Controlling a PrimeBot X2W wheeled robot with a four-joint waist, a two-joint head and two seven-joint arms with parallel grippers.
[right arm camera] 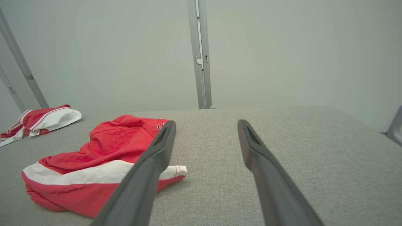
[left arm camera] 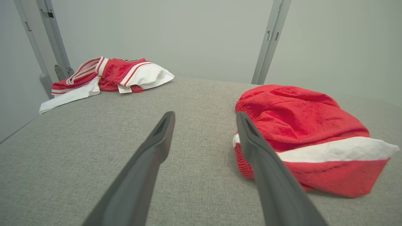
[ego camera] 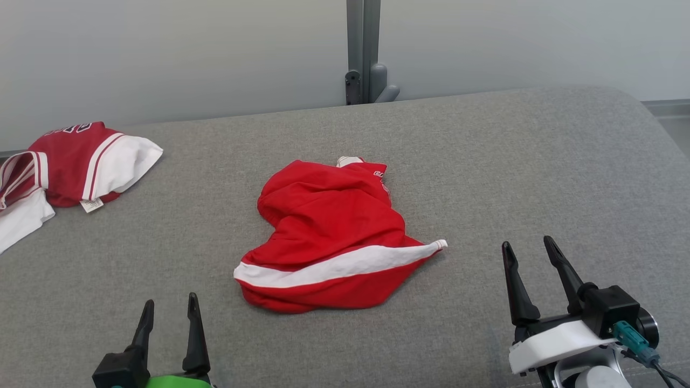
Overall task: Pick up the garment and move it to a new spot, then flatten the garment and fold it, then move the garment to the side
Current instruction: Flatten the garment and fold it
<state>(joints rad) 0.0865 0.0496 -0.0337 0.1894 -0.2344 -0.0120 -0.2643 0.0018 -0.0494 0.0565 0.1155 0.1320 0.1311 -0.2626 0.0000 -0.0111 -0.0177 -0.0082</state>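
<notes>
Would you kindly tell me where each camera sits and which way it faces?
Head view: on the head, facing forward and down at the red garment on the grey surface; left hand lower left, right hand lower right, both open.
Left wrist view: on the left wrist, looking along its fingers; garment to their right.
Right wrist view: on the right wrist, looking along its fingers; garment to their left.
Shared: all show it and a second garment.

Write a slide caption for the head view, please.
Open left gripper and open right gripper face a crumpled red garment on a grey surface.
</notes>
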